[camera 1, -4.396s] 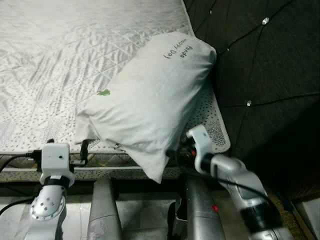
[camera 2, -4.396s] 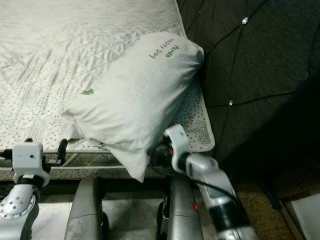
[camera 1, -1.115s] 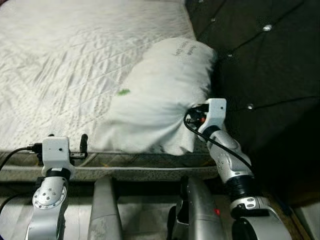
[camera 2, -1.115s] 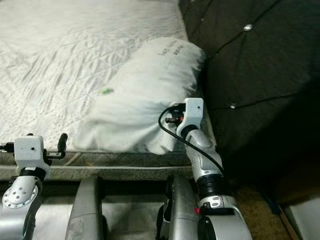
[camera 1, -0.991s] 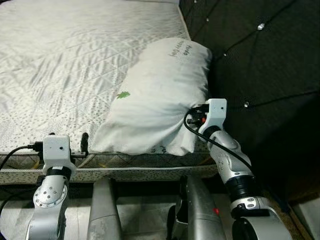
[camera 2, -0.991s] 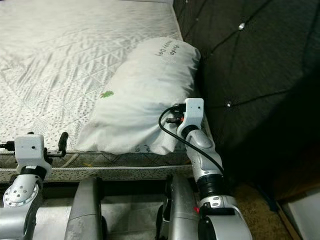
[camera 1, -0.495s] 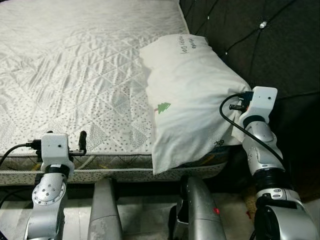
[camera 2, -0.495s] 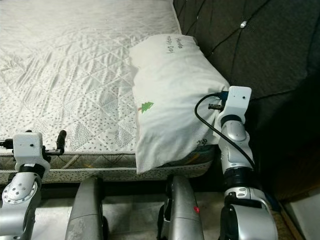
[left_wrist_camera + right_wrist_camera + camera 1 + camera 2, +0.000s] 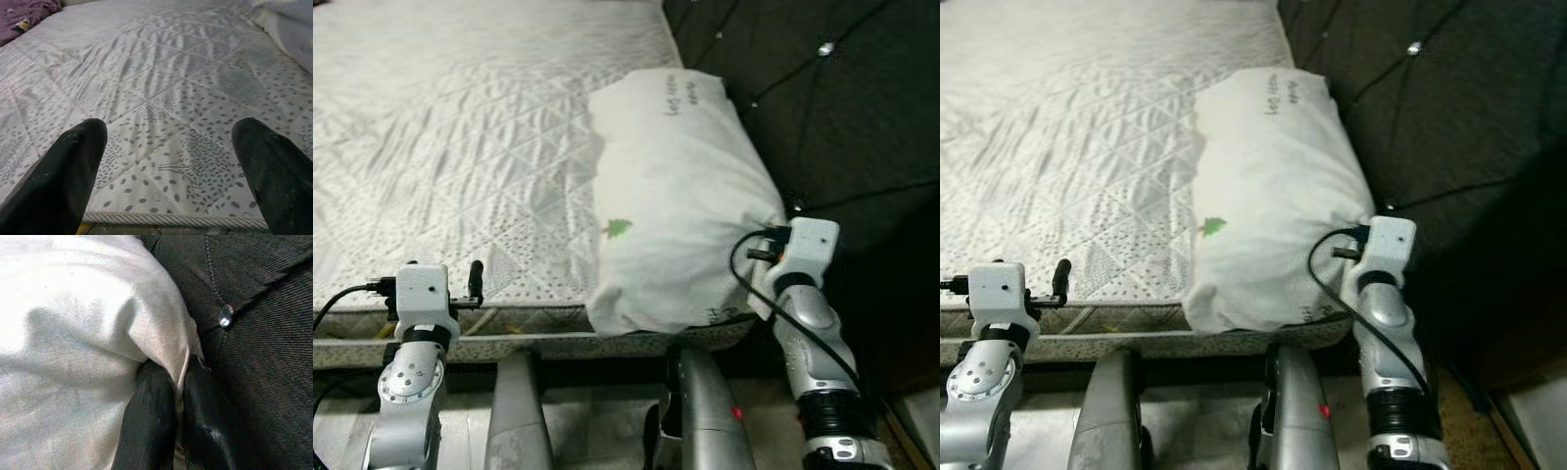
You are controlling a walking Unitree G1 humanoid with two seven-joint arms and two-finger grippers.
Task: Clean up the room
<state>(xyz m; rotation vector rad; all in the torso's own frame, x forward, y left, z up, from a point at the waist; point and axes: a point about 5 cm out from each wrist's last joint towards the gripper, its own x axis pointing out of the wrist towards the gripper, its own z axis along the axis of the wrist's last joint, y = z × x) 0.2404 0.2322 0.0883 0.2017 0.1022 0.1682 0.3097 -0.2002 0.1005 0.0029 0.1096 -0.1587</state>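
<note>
A: Item one, the pillow (image 9: 675,206). We log it as white, with a small green tree print on its side and dark lettering near its far end. It lies lengthwise along the right edge of the mattress (image 9: 460,147), its right flank pressed against the dark tufted headboard (image 9: 842,108), its near end at the mattress's near right corner and bulging slightly over the edge.

B: Item two, the right gripper (image 9: 178,426). We find it at the pillow's near right corner, between the pillow and the headboard. In the right wrist view its two black fingers (image 9: 146,421) are pressed together with a fold of the pillowcase pinched between them, so we record it as clamped on the pillow's edge fabric. A shiny stud on the headboard sits just beside the pinched fold.

A: Item three, the left gripper (image 9: 168,166). We place it at the near edge of the mattress, well apart from the pillow, towards the near left. Its fingers are spread wide with nothing between them, the dotted quilted cover lying beyond.

B: Item four, a purple cloth (image 9: 24,12), at the far corner of the mattress in the left wrist view.
</note>
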